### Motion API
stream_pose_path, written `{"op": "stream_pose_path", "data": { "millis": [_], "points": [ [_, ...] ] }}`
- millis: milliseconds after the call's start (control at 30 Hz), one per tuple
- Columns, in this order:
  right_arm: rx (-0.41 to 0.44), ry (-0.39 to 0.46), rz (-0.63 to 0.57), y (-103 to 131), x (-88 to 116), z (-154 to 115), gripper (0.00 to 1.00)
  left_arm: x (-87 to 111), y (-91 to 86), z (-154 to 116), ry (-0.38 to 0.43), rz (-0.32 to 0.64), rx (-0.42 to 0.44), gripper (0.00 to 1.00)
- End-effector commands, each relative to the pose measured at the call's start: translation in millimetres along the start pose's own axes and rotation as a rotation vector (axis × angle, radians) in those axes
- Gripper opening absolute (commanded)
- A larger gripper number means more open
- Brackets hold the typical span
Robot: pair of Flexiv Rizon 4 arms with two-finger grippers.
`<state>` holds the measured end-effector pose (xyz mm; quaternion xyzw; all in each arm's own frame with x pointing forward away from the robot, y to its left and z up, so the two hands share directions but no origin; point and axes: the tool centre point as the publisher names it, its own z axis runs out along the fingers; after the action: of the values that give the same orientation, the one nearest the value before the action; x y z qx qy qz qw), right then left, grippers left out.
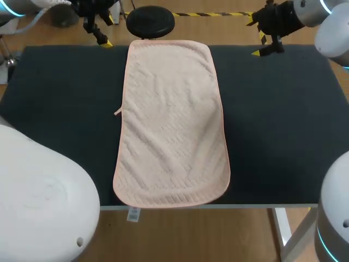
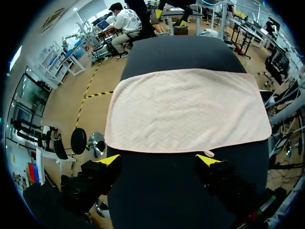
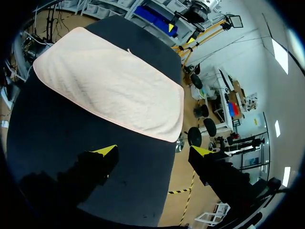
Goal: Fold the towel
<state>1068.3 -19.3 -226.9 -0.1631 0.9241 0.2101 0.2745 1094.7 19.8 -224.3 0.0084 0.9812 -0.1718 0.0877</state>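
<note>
Black table (image 1: 272, 136), pink towel (image 1: 172, 125) unfolded; your left gripper (image 2: 159, 160) at eleven o'clock, right gripper (image 3: 152, 151) at one, jaws apart: grasp corners next

Middle: the table (image 1: 60, 98) is covered from far edge to near edge by the towel (image 1: 172, 123), laid flat.
Left side: a broad strip of bare dark surface is seen beside the towel, broken only by a small loop (image 1: 117, 112) at the hem.
Right side: a like strip of bare surface is seen.
Left gripper (image 2: 159, 160): held at the far edge near the towel's corner, fingers spread, only bare surface between them.
Right gripper (image 3: 153, 151): held at the far edge, apart from the towel, fingers spread.
</note>
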Motion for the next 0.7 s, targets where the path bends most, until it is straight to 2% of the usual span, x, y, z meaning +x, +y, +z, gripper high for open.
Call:
{"op": "stream_pose_path", "data": {
  "millis": [33, 67, 133, 233, 467, 533, 600, 700],
  "points": [
    [0.027, 0.030, -0.005, 5.4, -2.0, 3.0, 1.00, -2.3, -10.8, 12.6, 0.054, 0.065, -0.065, 1.00],
    [0.090, 0.064, 0.032, 9.4, -2.1, 8.6, 1.00, -1.0, -12.7, 15.6, 0.061, 0.087, -0.065, 1.00],
    [0.128, 0.048, 0.064, 16.7, -2.2, 13.9, 1.00, 1.9, -16.1, 20.4, 0.065, 0.122, -0.056, 1.00],
    [0.186, 0.062, 0.094, 28.7, 1.4, 20.3, 1.00, 4.6, -18.8, 26.6, 0.066, 0.126, -0.064, 1.00],
    [0.267, 0.110, 0.096, 58.3, 18.6, 33.4, 1.00, 14.3, -18.9, 41.4, 0.054, 0.069, -0.075, 1.00],
    [0.295, 0.118, 0.093, 64.9, 23.1, 37.7, 1.00, 19.4, -19.7, 48.2, 0.055, 0.065, -0.108, 1.00],
    [0.328, 0.129, 0.081, 69.9, 28.4, 42.7, 1.00, 24.8, -20.0, 54.8, 0.064, 0.050, -0.115, 1.00],
    [0.335, 0.156, 0.089, 72.4, 38.4, 51.2, 1.00, 33.0, -19.9, 64.6, 0.082, 0.035, -0.122, 1.00]
  ]
}}
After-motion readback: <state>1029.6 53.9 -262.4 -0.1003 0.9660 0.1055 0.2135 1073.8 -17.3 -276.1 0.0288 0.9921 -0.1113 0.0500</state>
